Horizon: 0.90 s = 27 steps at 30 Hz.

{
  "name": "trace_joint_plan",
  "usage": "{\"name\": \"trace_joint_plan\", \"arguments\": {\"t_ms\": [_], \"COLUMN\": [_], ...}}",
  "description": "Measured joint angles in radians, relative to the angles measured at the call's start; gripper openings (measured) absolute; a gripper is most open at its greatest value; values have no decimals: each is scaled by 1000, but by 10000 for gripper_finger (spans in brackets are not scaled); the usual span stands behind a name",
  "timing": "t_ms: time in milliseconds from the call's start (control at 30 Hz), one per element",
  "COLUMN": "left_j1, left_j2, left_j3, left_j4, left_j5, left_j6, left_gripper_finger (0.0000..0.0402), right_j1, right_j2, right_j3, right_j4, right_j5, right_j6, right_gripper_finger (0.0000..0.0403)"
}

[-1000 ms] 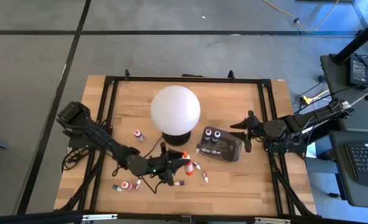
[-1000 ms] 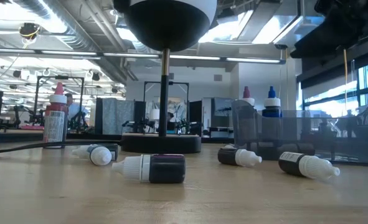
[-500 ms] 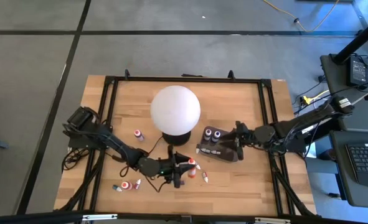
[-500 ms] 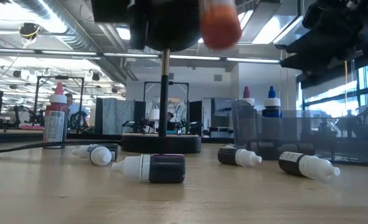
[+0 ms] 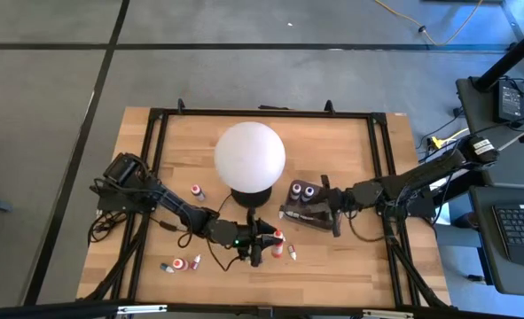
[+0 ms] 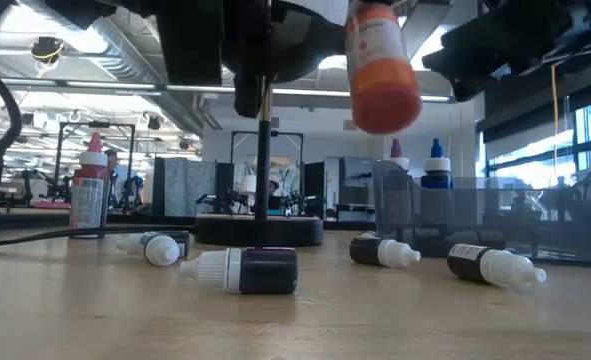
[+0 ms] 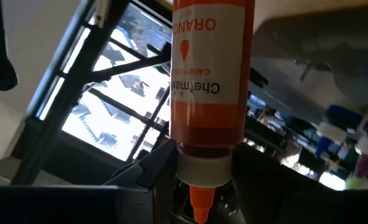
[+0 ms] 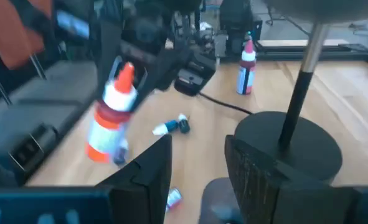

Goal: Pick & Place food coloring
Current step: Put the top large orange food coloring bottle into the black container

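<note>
My left gripper (image 5: 262,245) is shut on an orange food coloring bottle (image 5: 277,241), held in the air near the table's front, in front of the lamp base (image 5: 251,196). The low view shows the bottle (image 6: 381,70) well above the wood. My right gripper (image 5: 329,209) stands open over the right part of the dark tray (image 5: 308,213), where two capped bottles (image 5: 302,190) stand. It does not touch the tray. Several small bottles (image 6: 245,270) lie on their sides on the table. My left gripper holds the orange bottle at its upper end, by the white cap (image 7: 202,171), pinched between the two fingers. The fingers come about level from the table's left. The bottle (image 8: 111,121) hangs clear of the table, tip up and base down, a little tilted.
The big white globe lamp (image 5: 250,152) stands mid-table, with its cord running left. A red bottle (image 5: 197,191) stands at the left, and small bottles (image 5: 180,263) lie near the front left. Two more (image 5: 290,252) lie in front of the tray. A black frame rims the table.
My left gripper has carried the orange bottle down and toward the table's right, so it now hangs lower in the low view. My right gripper has moved toward the table's left, from beside the tray to over its right part, tipping downward.
</note>
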Motion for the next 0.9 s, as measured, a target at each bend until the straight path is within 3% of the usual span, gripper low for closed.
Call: {"name": "trace_joint_plan", "arguments": {"t_ms": [267,500,900], "left_j1": [0,0,-1], "left_j2": [0,-1,57], "left_j3": [0,0,0], "left_j4": [0,-17,-21], "left_j5": [134,5,1], "left_j6": [-62,90,156], "left_gripper_finger": [141,141,141], "right_j1": [0,0,0], "right_j2": [162,225,228], "right_j3": [76,163,207], "right_j4": [-5,-55,-163], "right_j5": [-32,-32,-22], "right_j6": [-223,-288,-292], "right_gripper_finger": [152,152,152]}}
